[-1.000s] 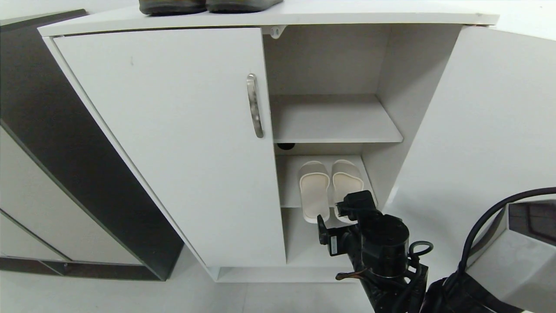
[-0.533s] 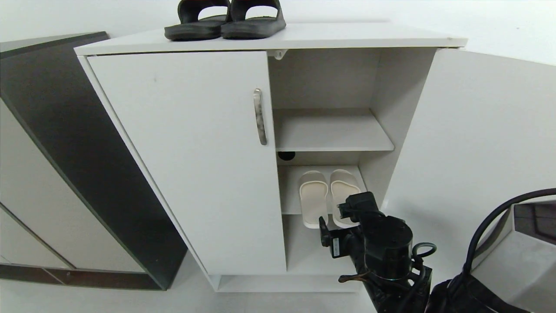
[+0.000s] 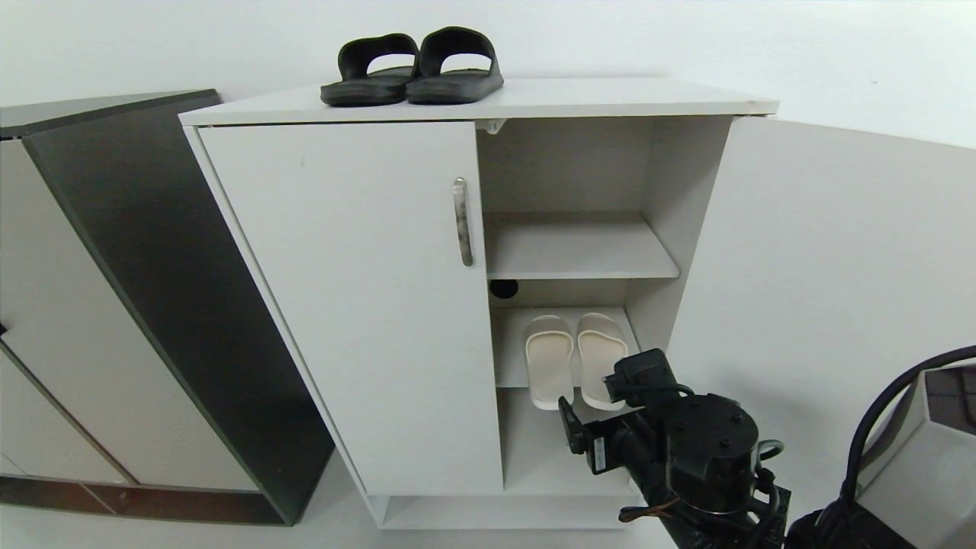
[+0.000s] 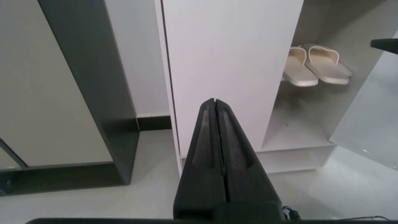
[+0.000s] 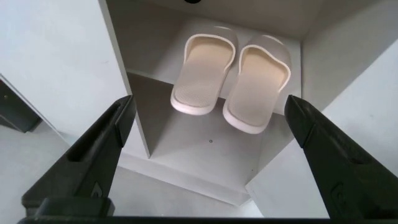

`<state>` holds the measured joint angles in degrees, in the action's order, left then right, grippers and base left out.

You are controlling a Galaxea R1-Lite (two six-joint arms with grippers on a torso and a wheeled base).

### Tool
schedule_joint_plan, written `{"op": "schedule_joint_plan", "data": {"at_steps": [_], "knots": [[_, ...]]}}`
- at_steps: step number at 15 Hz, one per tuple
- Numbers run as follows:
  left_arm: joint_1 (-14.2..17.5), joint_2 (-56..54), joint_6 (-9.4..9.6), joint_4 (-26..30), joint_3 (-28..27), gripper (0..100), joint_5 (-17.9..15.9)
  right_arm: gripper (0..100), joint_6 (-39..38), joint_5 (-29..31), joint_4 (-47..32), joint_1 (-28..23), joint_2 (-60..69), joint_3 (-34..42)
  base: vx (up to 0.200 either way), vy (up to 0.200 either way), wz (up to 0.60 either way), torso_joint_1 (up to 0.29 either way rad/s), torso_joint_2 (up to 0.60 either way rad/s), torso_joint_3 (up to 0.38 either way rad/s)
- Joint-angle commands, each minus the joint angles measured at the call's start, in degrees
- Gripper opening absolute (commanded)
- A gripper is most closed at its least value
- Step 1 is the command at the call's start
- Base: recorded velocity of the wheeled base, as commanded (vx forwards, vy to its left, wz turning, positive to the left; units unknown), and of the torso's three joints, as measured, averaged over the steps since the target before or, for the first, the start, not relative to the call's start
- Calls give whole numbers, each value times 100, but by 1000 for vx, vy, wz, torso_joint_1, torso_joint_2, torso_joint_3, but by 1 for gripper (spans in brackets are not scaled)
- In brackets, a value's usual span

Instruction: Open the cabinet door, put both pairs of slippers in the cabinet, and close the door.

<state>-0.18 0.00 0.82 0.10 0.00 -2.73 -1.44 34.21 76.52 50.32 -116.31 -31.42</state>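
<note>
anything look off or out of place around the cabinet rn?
Nothing damaged or spilled. Two things stand out: the black slippers sit on the cabinet top, outside the cabinet, and the white slippers on the middle shelf stick out past its front edge, heels overhanging.

Tall dark-sided unit [image 3: 152, 290] at the left, pale floor [image 3: 191, 534] beneath, plain white wall [image 3: 686, 38] behind.

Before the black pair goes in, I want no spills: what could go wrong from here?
The white slippers overhang the edge of their shelf, with the open right gripper close in front; a bump could knock them out, or the open door might catch their heels when closed. The black slippers lie on the cabinet top near its front edge; a poor grasp could push them off.
</note>
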Motion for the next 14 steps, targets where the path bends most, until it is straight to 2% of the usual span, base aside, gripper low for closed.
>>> {"op": "schedule_joint_plan", "data": {"at_steps": [1, 8, 14], "knots": [[1, 9, -3, -1, 0, 0, 1, 100, 3, -11, -6, 4, 56, 39, 0, 0, 0, 0, 0, 0], [1, 9, -3, -1, 0, 0, 1, 100, 21, -19, 12, -154, 170, 188, 0, 0, 0, 0, 0, 0], [1, 9, -11, -1, 0, 0, 9, 100, 74, -178, 3, -216, 126, 294, 0, 200, 0, 6, 1, 3]]}}
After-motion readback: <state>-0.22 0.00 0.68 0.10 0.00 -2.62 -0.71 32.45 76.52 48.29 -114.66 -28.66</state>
